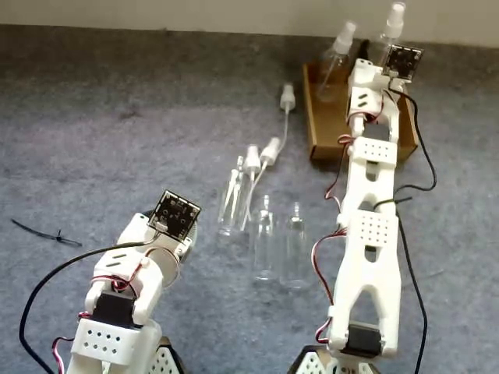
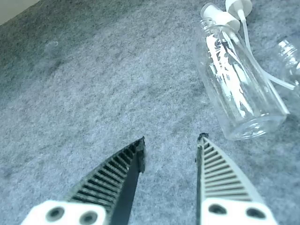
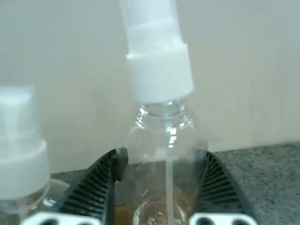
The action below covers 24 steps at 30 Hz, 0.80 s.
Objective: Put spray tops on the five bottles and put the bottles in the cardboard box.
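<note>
- At the far right of the table (image 1: 117, 101), we see the right pincer (image 3: 161, 157) pinching an upright clear bottle (image 3: 164, 136), one jaw against each side below the shoulder.
- That bottle wears a white spray top (image 3: 157, 61) and stands at the far end of the cardboard box (image 1: 312, 117); we cannot tell whether its base touches the box floor.
- Just beside it in the box, we find a second capped bottle (image 1: 335, 58), leaning slightly.
- Nearer the arms, the left pincer (image 2: 171, 138) hangs spread above bare grey table, gripping nothing.
- Close to it lies an open-necked bottle (image 2: 239, 84) on its side, with two loose spray tops (image 1: 261, 154) by its neck, one tube trailing across the glass.
- Next to that, we count two uncapped bottles (image 1: 279, 245) side by side between the arms.
- Another loose spray top (image 1: 287, 97) lies left of the box.
- A black zip tie (image 1: 47, 232) rests at the table's left.
</note>
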Each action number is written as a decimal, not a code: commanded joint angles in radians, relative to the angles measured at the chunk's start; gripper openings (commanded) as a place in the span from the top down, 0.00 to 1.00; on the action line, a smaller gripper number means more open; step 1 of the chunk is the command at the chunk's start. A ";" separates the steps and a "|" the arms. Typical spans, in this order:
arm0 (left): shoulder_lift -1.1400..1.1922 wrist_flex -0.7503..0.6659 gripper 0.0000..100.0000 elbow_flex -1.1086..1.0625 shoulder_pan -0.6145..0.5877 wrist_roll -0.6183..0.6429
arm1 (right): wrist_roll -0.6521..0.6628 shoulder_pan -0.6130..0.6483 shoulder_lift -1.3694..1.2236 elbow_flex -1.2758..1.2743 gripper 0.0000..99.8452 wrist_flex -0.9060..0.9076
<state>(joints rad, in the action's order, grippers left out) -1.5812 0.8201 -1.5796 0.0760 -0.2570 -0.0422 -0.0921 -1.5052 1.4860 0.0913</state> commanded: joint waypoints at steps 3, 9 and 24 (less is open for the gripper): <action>-0.001 -0.017 0.82 0.005 -0.012 -0.005 | 0.021 -0.010 0.021 0.010 0.87 -0.022; -0.001 -0.017 0.82 0.005 -0.012 -0.005 | 0.160 -0.010 0.021 0.008 0.87 -0.021; -0.001 -0.017 0.82 0.005 -0.012 -0.005 | 0.072 -0.008 0.021 0.008 0.79 0.035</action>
<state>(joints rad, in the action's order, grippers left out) -1.5812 0.8201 -1.5796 0.0760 -0.2570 0.0437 -0.0921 -1.5052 1.4860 0.1220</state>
